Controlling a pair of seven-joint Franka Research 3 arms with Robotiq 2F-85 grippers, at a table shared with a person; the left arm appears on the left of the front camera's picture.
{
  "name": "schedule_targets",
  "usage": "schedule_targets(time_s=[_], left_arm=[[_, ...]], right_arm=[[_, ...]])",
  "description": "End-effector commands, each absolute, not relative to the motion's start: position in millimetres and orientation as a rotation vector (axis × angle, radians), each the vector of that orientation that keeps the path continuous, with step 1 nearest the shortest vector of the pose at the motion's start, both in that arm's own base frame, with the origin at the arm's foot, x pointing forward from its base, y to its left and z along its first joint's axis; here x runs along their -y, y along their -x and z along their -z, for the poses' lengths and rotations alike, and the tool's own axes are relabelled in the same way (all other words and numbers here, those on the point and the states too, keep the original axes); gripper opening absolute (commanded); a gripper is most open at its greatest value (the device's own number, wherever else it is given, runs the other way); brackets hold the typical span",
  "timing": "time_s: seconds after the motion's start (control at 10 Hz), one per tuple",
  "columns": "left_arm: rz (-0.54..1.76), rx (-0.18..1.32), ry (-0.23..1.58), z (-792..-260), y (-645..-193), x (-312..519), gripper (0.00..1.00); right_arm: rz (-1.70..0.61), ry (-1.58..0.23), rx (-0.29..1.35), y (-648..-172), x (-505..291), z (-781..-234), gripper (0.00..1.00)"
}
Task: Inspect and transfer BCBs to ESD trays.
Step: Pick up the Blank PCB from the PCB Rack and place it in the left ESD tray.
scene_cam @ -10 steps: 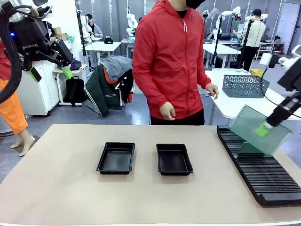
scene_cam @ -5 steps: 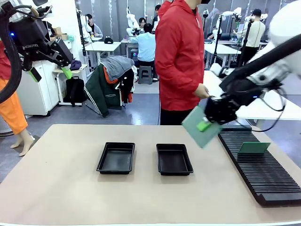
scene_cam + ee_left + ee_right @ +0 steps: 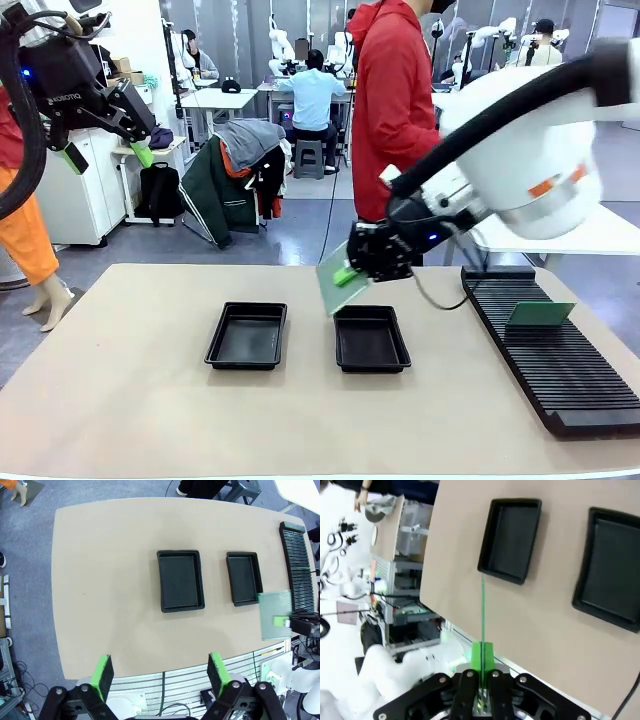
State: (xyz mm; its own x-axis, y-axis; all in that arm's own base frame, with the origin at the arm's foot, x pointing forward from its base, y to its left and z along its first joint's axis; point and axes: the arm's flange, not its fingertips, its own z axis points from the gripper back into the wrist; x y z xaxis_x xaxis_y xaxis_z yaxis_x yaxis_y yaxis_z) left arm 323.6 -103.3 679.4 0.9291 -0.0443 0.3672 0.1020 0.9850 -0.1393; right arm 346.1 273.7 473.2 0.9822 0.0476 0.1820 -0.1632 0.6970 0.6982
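- Broadly, across the lower half of the front view: tan table (image 3: 120,400), carrying trays and a rack.
- Reaching in from the upper right to frame centre: white right arm (image 3: 530,170), bulky enough to hide part of the person in red (image 3: 395,110) behind.
- Along the right edge: long black slotted rack (image 3: 580,380), with one BCB (image 3: 540,313) standing upright in a slot.
- At lower centre, side by side: left ESD tray (image 3: 216,342) and right ESD tray (image 3: 340,345), both without boards.
- Just above the right tray's far left corner: held BCB (image 3: 330,290), steeply tilted, off the table. Appears edge-on as a thin green line in the right wrist view.
- Clamped hard on that board: right gripper (image 3: 350,273), pinching only a narrow strip near one edge.
- Parked high at upper left: left gripper (image 3: 105,155), jaws spread wide, nothing between the pads, looking down over the whole table.
- Could snag the board's lower corner on the flared rim if lowered at this tilt, leaving it propped half in, half out.
- Could twist the board in so thin a pinch on any such contact.
- Could bounce or skid off the shallow glossy floor if let go from height, so probably best levelled and brought low first.
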Motion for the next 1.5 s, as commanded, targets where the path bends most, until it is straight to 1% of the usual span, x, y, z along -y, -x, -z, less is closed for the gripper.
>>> schedule_targets(time_s=[0.0,0.3,0.5,0.6,1.1,1.4], left_arm=[[0.068,0.371,0.155,-678.4,-323.5,102.5,1.0],[0.068,0.371,0.155,-678.4,-323.5,102.5,1.0],[0.068,0.371,0.155,-678.4,-323.5,102.5,1.0],[0.068,0.371,0.155,-678.4,-323.5,102.5,1.0],[0.068,0.371,0.155,-678.4,-323.5,102.5,1.0],[0.068,0.371,0.155,-678.4,-323.5,102.5,1.0]], right_arm=[[-0.048,-0.878,0.169,-371.6,-320.7,-439.6,0.03],[0.037,-0.954,0.182,-390.1,-368.2,-393.3,0.03],[0.088,-0.955,0.203,-407.3,-401.8,-364.6,0.03],[0.071,-0.95,0.193,-419.0,-413.2,-351.5,0.03],[0.06,-0.926,0.141,-457.8,-433.7,-301.8,0.03],[0.072,-0.886,0.131,-465.3,-438.9,-294.2,0.03]])
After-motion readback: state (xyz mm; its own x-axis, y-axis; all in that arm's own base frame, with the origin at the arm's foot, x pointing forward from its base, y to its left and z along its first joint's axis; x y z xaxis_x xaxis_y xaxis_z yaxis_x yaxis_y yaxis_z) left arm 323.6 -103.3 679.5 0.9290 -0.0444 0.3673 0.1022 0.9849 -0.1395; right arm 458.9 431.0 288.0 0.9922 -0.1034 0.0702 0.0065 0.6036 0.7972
